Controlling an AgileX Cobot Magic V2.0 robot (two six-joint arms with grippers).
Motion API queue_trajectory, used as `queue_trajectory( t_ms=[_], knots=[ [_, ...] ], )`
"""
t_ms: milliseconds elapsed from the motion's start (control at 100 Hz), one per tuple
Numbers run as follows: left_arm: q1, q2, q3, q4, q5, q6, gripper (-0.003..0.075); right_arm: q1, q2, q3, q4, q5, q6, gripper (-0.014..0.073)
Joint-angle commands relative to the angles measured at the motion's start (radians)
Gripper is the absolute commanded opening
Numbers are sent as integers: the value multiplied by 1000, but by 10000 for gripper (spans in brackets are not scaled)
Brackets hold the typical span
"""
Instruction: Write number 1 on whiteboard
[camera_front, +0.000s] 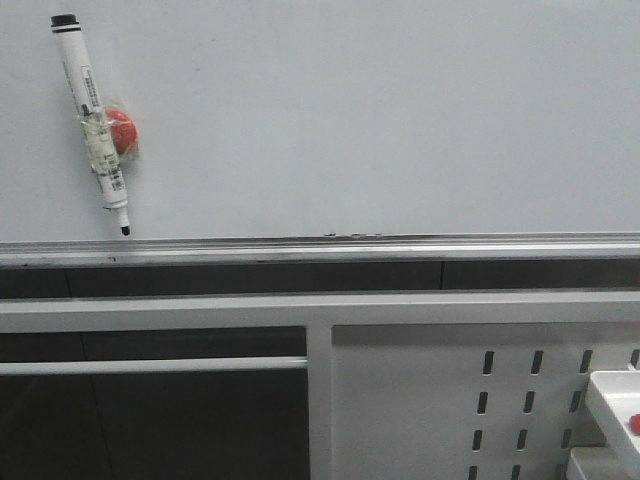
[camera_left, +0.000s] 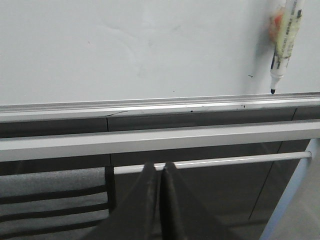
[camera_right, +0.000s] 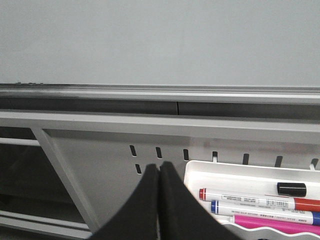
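The whiteboard (camera_front: 380, 110) fills the upper front view, with its silver rail (camera_front: 320, 247) along the lower edge. No number 1 stroke shows on it. A black marker (camera_front: 93, 120) with a white body hangs tip-down on the board at upper left, taped to a red magnet (camera_front: 122, 130). It also shows in the left wrist view (camera_left: 284, 40). My left gripper (camera_left: 160, 166) is shut and empty, below the rail. My right gripper (camera_right: 159, 166) is shut and empty, in front of the perforated panel (camera_right: 110, 160). Neither gripper shows in the front view.
A white tray (camera_right: 235, 172) on the perforated panel holds a red marker (camera_right: 260, 199), a blue marker (camera_right: 265, 211), a pink marker (camera_right: 280, 225) and a black cap (camera_right: 291, 189). The tray's corner shows in the front view (camera_front: 612, 395). Grey frame bars (camera_front: 320, 310) run below the rail.
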Motion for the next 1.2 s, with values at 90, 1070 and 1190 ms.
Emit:
queue_trajectory(
  t_ms=[90, 1070, 1190],
  knots=[
    [3, -23, 33, -12, -63, -2, -20, -4, -18, 15, -15, -19, -1, -71],
    [3, -23, 33, -27, -72, -2, -20, -4, -18, 15, 5, -231, -1, -71],
    [1, -23, 33, -401, -177, -2, -20, -4, -18, 15, 186, -426, -1, -71]
  ],
)
